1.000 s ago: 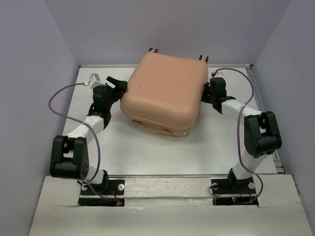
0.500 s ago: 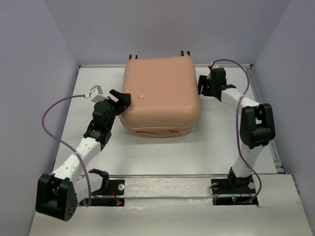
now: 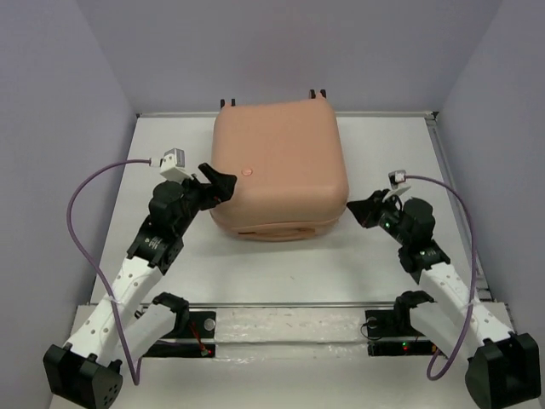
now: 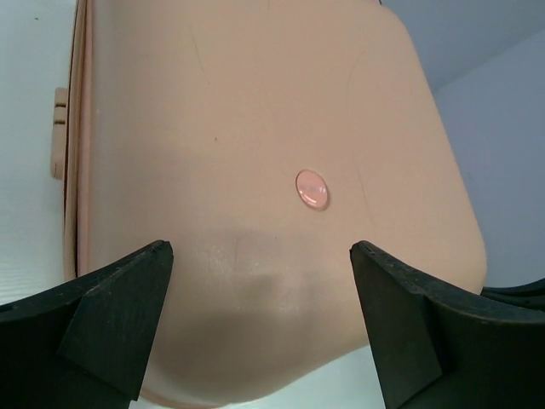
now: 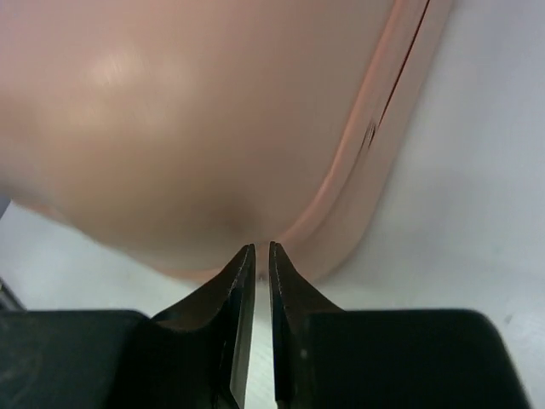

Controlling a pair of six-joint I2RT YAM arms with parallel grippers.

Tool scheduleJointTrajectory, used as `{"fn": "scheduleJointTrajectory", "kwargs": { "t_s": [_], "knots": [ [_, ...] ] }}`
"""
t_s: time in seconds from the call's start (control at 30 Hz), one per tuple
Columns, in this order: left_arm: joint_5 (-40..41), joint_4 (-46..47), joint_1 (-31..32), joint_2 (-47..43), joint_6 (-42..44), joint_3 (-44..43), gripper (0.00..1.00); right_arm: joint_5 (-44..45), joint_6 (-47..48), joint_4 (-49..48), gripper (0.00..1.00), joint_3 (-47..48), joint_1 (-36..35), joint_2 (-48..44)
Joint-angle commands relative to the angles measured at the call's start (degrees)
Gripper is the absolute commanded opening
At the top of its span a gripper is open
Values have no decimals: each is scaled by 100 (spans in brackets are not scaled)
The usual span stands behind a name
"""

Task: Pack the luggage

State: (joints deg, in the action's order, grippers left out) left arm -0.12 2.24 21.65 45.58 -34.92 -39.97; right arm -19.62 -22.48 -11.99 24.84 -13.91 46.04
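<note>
Peach-pink shell among black, white and purple

We see the luggage point(image 3: 279, 166) in one plain peach-pink with no pattern. The small round badge point(image 4: 312, 188) on its lid is glossy and a shade pinker, and the wheels point(image 3: 228, 102) are black. The table point(image 3: 281, 264) is white and the walls point(image 3: 281, 51) pale lavender. The left gripper point(image 3: 223, 186) and right gripper point(image 3: 358, 210) are matt black, the left arm point(image 3: 128, 285) and right arm point(image 3: 447, 285) white with black joints, and the cables point(image 3: 81, 192) purple.

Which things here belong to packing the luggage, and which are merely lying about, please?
Job in hand: luggage, closed; left arm, jaws open; right arm, jaws shut.
Just there: table; purple cables.
</note>
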Motion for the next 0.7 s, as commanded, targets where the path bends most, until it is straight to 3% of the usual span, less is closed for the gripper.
{"fn": "scheduleJointTrajectory", "kwargs": {
  "t_s": [0.0,0.13,0.17,0.2,0.33,0.47,0.67],
  "knots": [
    [-497,-723,6,-348,415,-397,97,-746,-537,-726,20,-865,-94,-848],
    [-1251,-1102,6,-629,556,-565,95,-693,-749,-639,30,-1227,-94,-1255],
    [-1445,-1146,15,-673,600,-600,94,-727,-714,-551,36,-1210,-94,-1229],
    [-1691,-1182,15,-691,617,-609,89,-745,-731,-533,39,-1227,-94,-1177],
    [-2894,-1270,67,-691,714,-495,81,-623,-565,-1048,49,-1280,-147,-284],
    [-2898,-1270,383,-700,723,-109,73,-903,-328,-1516,50,-1078,-147,422],
    [-2477,-761,1051,-473,398,340,71,-886,-46,-1763,49,-946,-147,800]
  ]
}}
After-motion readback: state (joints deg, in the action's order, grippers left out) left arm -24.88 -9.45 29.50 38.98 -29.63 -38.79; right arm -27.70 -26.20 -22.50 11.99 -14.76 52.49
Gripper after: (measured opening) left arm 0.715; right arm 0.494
